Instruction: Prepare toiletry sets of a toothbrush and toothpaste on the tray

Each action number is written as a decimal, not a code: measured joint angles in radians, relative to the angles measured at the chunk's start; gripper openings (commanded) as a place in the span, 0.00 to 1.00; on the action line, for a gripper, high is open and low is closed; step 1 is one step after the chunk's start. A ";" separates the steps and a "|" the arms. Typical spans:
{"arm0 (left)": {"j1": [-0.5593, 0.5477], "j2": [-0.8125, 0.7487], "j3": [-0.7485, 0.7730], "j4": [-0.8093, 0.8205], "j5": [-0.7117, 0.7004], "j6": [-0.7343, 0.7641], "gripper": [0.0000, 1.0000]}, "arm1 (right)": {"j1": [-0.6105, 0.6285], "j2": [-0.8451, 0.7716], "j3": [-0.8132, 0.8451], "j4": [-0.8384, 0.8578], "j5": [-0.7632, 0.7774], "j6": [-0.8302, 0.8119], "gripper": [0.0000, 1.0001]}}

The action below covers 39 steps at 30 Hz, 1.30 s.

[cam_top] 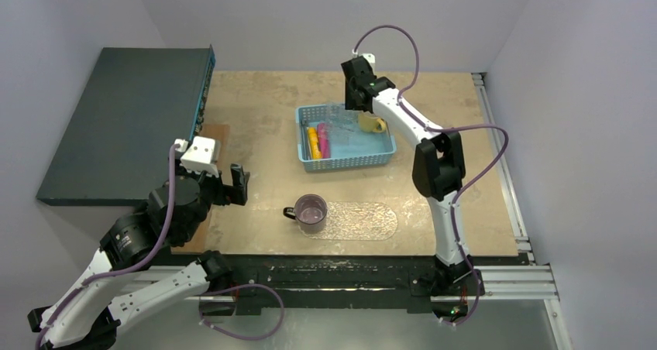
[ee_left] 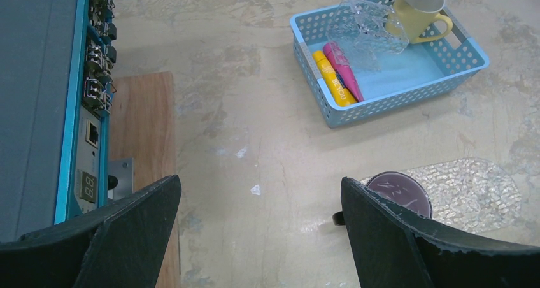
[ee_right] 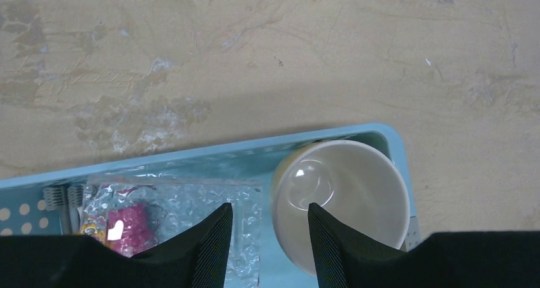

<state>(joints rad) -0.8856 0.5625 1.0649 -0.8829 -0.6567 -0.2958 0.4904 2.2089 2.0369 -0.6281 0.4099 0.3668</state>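
A yellow-orange tube [cam_top: 313, 142] and a magenta-pink tube [cam_top: 323, 140] lie side by side in the light-blue basket [cam_top: 345, 163], also visible as the yellow tube [ee_left: 334, 79] and pink tube [ee_left: 344, 69]. Two toothbrush heads [ee_right: 62, 197] show at the basket's left end. The clear glittery tray [cam_top: 364, 221] lies near the front with a purple mug [cam_top: 311, 213] on its left end. My right gripper [ee_right: 270, 208] is open, its fingers straddling the rim of a yellow mug [ee_right: 356, 186] in the basket. My left gripper [ee_left: 260, 181] hangs open over bare table, left of the tray.
A crinkled clear plastic piece [ee_left: 369, 27] leans inside the basket over the tubes. A dark box with a blue edge [cam_top: 124, 118] fills the left side, with a wooden board [ee_left: 143, 129] beside it. A metal rail [cam_top: 500, 156] runs along the table's right edge.
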 measured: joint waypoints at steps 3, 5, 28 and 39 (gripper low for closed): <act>0.001 -0.002 0.000 0.000 0.001 0.000 0.96 | -0.008 0.012 0.005 -0.001 0.001 0.010 0.49; 0.002 -0.003 0.000 0.001 0.001 0.000 0.96 | -0.013 0.019 0.007 -0.001 0.000 0.015 0.47; 0.002 -0.002 0.000 0.002 0.000 0.000 0.96 | -0.038 0.093 0.033 -0.002 -0.037 0.033 0.00; 0.002 0.000 0.000 0.002 0.000 0.000 0.96 | -0.038 0.036 -0.047 0.033 -0.040 0.025 0.00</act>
<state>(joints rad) -0.8841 0.5625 1.0649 -0.8810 -0.6567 -0.2955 0.4522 2.2448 1.9896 -0.5953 0.3698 0.3920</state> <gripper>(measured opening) 0.963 0.046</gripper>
